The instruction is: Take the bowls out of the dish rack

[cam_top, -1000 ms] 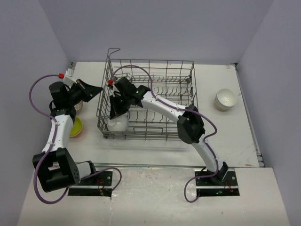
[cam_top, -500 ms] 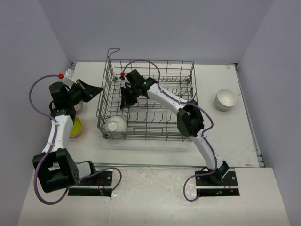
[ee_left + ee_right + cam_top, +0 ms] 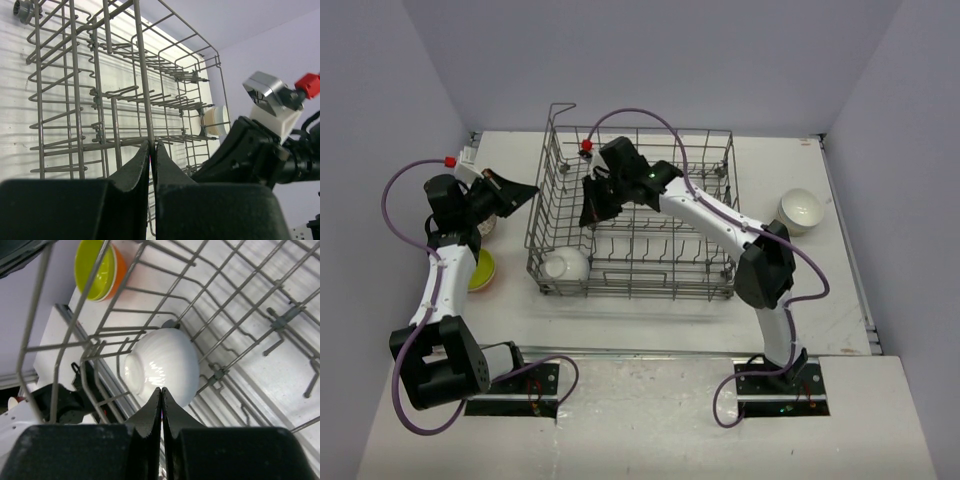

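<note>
1. Presently, white bowl [image 3: 162,365] lies tipped in near-left corner of dish rack [image 3: 640,215], foot ring showing.
2. Judged rigid, glazed, prob. slippery, chip-prone, lightish. Best pinched across rim, wall btwn fingers.
3. Right gripper [image 3: 161,390] over rack, clear of bowl. Jaws pressed together, empty.
4. Left gripper [image 3: 151,145] has jaws together at rack's left wall. Whether a wire is pinched, cannot tell.
</note>
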Available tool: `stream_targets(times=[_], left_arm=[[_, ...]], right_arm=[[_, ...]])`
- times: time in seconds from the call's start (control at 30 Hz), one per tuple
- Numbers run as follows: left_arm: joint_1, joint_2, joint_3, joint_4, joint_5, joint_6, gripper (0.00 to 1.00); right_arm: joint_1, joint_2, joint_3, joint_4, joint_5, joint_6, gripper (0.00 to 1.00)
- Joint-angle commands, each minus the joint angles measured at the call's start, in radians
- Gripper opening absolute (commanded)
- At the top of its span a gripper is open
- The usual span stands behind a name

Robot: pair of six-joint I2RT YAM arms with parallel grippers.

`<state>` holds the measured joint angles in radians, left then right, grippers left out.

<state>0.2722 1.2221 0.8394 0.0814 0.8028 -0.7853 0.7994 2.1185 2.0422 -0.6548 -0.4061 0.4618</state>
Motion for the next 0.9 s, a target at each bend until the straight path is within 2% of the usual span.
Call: stream_targets(times=[0.0, 0.17, 0.4, 0.87], left_arm=[[0.001, -0.007, -0.013, -0.026, 0.01, 0.031, 0.0], [-0.001, 0.002, -0.002, -0.02, 0.012, 0.024, 0.0], [-0.001, 0.001, -0.003, -0.022, 0.019, 0.031, 0.0], [-0.001, 0.005, 0.0, -0.015, 0.027, 0.024, 0.0]], right_arm=[[0.037, -0.058, -0.098, 0.029, -0.02, -0.028, 0.0], [0.098, -0.052, -0.16, 0.06, -0.043, -0.022, 0.0], [0.146, 0.001, -0.093, 0.04, -0.007, -0.017, 0.0], [0.176, 0.103, -0.022, 0.041, -0.043, 0.029, 0.0]])
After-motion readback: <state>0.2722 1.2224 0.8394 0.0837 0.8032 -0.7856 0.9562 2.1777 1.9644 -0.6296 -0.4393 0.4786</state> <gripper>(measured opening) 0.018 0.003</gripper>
